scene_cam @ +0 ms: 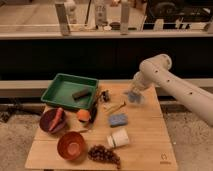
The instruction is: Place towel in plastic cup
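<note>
A white plastic cup (118, 138) lies on its side on the wooden table (150, 145), towards the front middle. A small blue sponge lies flat just behind the cup. My gripper (134, 95) hangs from the white arm (170, 82) that comes in from the right. It sits well above the back right of the table, behind and to the right of the blue piece and apart from it. It holds the blue towel.
A green tray (62, 90) with a dark bar stands at the back left. A dark bowl with a carrot (54, 121), an orange (83, 115), an orange bowl (72, 145), grapes (104, 154) and small utensils (112, 106) crowd the left and middle.
</note>
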Motion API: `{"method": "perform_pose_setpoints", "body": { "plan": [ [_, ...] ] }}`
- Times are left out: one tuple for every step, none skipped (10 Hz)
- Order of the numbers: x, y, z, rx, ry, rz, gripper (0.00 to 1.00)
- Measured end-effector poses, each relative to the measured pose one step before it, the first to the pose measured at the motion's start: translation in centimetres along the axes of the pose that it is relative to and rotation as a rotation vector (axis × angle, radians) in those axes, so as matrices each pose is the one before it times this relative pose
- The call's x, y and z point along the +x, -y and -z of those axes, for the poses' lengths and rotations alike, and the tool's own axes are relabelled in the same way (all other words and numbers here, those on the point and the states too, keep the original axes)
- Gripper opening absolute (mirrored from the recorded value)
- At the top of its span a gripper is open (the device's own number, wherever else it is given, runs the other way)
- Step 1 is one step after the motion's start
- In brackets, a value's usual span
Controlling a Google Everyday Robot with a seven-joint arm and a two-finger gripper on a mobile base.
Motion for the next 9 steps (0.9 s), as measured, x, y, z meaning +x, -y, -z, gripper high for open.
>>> {"method": "perform_pose_setpoints", "body": {
  "plan": [
    [0.126,0.212,0.311,0.00476,0.00081,-0.00084,0.04],
    [0.129,0.202,0.271,0.00515,-0.00059,-0.00053,0.04],
    [0.122,0.19,0.303,0.00477,-0.00247,0.00079,0.04],
    [0.013,0.256,0.371,0.00541,-0.00288,0.00356,0.04],
    [-0.071,0.324,0.396,0.00596,-0.00335,0.00557,0.04],
    [-0.048,0.27,0.414,0.00555,-0.00301,0.00401,0.04],
    [0.0,0.422,0.675,0.01066,-0.01195,0.00608,0.04],
    [-0.043,0.346,0.461,0.0074,-0.00852,0.00265,0.04],
    [0.017,0.274,0.361,0.00708,-0.00847,0.00118,0.04]
  ]
}}
